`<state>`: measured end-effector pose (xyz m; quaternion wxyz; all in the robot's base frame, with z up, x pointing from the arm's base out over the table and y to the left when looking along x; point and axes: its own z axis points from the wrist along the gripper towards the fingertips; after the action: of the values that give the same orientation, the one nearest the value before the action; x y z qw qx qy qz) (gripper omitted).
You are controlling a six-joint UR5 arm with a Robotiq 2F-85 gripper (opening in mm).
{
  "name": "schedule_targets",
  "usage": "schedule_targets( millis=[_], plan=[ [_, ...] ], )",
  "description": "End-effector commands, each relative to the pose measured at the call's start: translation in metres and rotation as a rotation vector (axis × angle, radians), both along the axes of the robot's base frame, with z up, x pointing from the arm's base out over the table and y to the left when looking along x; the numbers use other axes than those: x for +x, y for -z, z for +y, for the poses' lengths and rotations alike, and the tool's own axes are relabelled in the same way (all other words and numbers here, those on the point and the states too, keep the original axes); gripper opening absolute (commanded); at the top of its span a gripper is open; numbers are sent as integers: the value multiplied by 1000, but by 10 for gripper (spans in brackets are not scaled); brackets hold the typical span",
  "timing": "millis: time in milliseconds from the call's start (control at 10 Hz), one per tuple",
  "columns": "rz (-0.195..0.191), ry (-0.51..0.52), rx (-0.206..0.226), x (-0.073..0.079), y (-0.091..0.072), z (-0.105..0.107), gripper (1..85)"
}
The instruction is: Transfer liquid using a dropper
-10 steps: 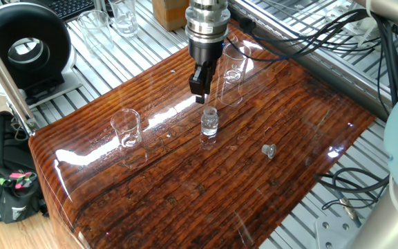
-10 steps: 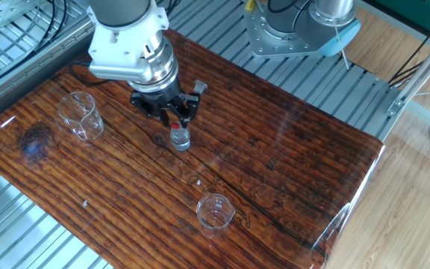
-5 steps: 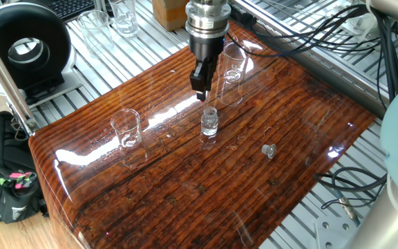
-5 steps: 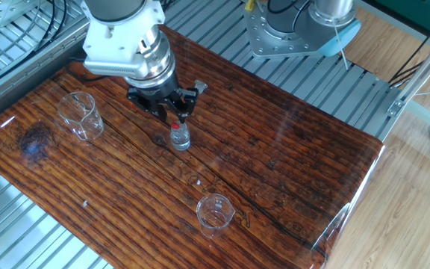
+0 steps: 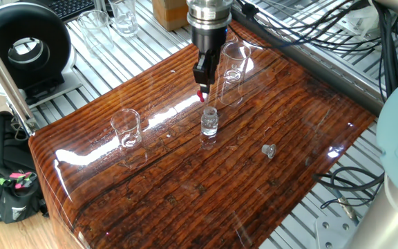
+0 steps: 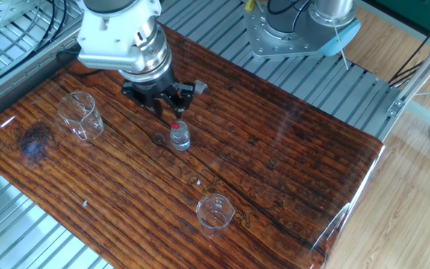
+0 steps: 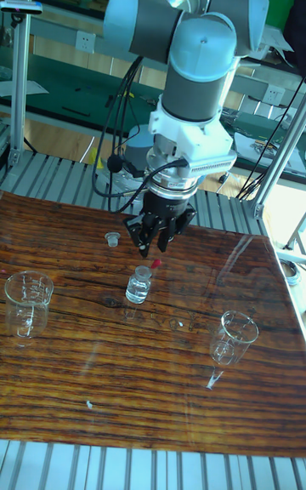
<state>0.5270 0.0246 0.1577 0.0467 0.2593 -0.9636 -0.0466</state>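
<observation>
- Jaws of the black two-finger gripper [image 5: 202,77] [image 6: 163,105] [image 7: 155,245] are part-open above the thin clear dropper with a small red bulb [image 5: 201,96] [image 7: 155,264], which stands tip-down.
- Dropper tip sits in the mouth of the small clear glass vial [image 5: 209,122] [image 6: 180,137] [image 7: 139,284] near the middle of the glossy wooden bench [image 5: 206,180].
- Liquid in the vial is barely discernible.
- Clear glass beakers [image 5: 126,128] [image 6: 80,115] [image 7: 231,337] stand well apart from the vial.
- Small grey cap [image 5: 269,150] [image 7: 110,239] lies on the bench.
</observation>
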Motion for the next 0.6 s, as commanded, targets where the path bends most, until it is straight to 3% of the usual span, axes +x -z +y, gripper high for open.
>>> schedule_targets(
  millis=[0,300,500],
  plan=[
    [-83,-33,-44,30,-18,11,393],
    [-149,-85,-86,45,-26,35,393],
    [-192,-264,-85,52,-19,49,400]
  ],
)
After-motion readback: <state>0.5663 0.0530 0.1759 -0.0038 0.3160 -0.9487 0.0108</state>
